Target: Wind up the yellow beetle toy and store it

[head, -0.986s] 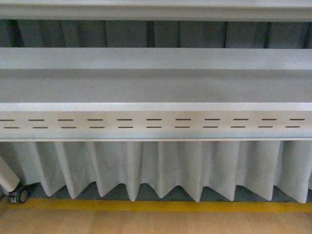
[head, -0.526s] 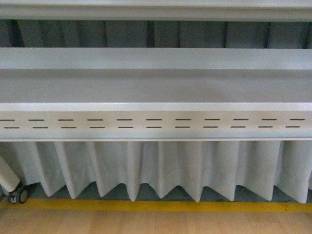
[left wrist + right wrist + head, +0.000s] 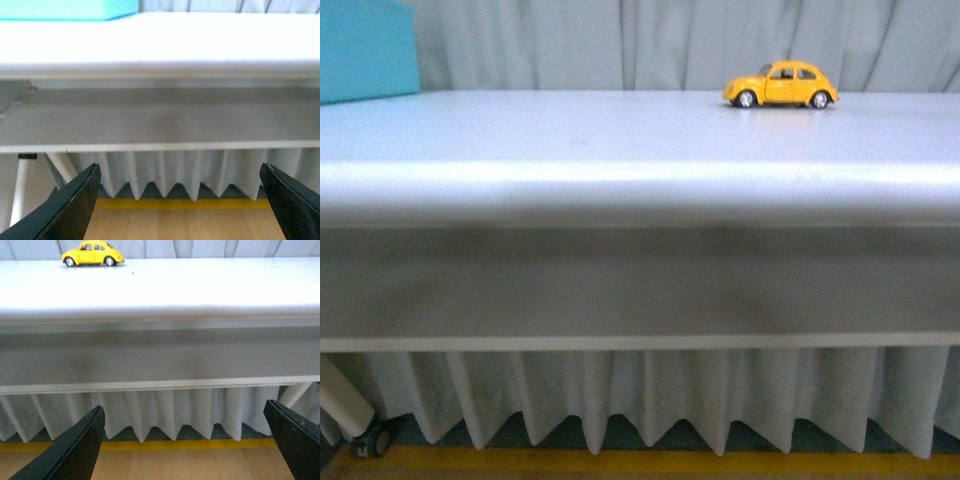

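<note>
Front cam approx level w/ table [image 3: 620, 140] top, close to its edge, facing curtain [image 3: 670, 45]. Wrist cams face same way, similarly near; right shares car [image 3: 781, 85] w/ front, left the blue box [image 3: 365, 50].

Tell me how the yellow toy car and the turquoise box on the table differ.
Colour: the yellow beetle toy is glossy yellow; the turquoise box is plain turquoise. Shape: the toy is rounded, with wheels; the box is flat-sided. Place, front view: the toy stands right of centre, wholly seen; the box is far left, cut off by the frame. Both rest on the white table.
</note>
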